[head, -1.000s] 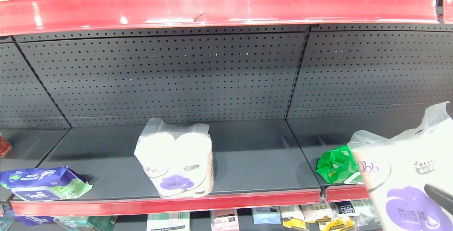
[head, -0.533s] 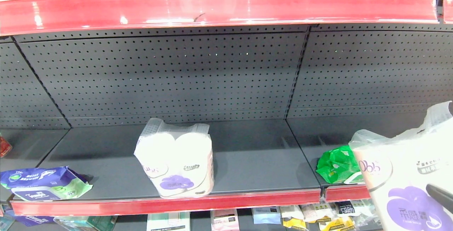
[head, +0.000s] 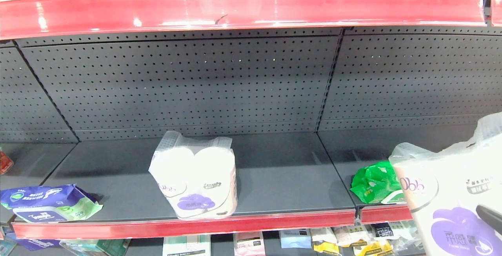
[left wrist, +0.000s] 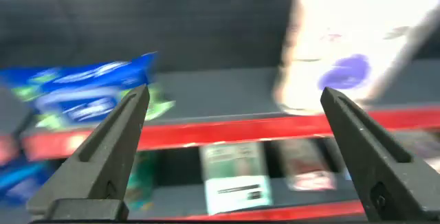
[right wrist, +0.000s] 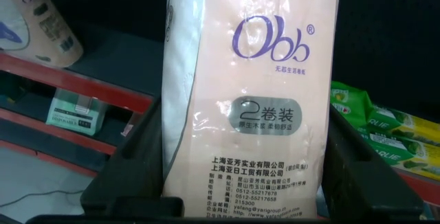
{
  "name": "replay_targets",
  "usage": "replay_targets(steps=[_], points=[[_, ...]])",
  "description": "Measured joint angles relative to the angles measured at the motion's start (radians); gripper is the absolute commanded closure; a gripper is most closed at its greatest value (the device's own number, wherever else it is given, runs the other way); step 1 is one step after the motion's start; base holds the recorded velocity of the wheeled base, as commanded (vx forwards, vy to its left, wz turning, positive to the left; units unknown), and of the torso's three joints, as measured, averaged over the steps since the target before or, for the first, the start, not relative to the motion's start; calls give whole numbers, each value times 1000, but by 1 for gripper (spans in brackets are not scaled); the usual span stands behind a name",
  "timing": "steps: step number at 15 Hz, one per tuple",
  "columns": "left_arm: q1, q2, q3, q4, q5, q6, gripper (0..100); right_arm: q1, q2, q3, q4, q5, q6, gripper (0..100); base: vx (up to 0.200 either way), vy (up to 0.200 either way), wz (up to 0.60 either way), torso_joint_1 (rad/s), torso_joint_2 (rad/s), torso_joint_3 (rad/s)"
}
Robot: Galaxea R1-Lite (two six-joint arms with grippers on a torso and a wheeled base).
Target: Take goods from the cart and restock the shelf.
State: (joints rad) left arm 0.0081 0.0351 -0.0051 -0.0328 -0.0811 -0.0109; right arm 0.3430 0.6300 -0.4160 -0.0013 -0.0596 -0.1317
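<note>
Out front of the shelf on the left, your left gripper points level at its red front edge, fingers spread wide with nothing between them. At the shelf's left end, the blue wipes pack lies flat near the edge. Mid-shelf, the shelved roll pack stands upright right at the front lip. Further right sits a crumpled green pack. At the far right, your right gripper is clamped on both sides of the held roll pack, upright, on the near side of the shelf edge. Count: two roll packs, one wipes pack. You can't really count the green stuff.
</note>
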Motion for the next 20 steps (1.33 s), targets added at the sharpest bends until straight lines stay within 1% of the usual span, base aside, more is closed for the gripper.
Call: replay_targets(steps=[1, 2, 12, 17, 19, 20], points=[[-5, -11, 1, 12, 17, 0, 0, 0, -1, 0, 0, 0, 0, 100, 0, 0, 0, 0, 0, 0], [-8, -19, 3, 39, 50, 0, 0, 1, -1, 1, 0, -1, 0, 100, 0, 0, 0, 0, 0, 0], [-11, -33, 5, 36, 55, 0, 0, 0, 8, -5, -1, 0, 1, 100, 0, 0, 0, 0, 0, 0], [-11, -33, 5, 36, 55, 0, 0, 0, 26, -6, -3, -1, 1, 100, 0, 0, 600, 4, 1, 4], [-11, -33, 5, 36, 55, 0, 0, 0, 38, -6, -25, 1, 1, 100, 0, 0, 600, 14, 7, 0], [-11, -33, 5, 36, 55, 0, 0, 0, 45, -6, -40, 1, 1, 100, 0, 0, 0, 0, 0, 0]])
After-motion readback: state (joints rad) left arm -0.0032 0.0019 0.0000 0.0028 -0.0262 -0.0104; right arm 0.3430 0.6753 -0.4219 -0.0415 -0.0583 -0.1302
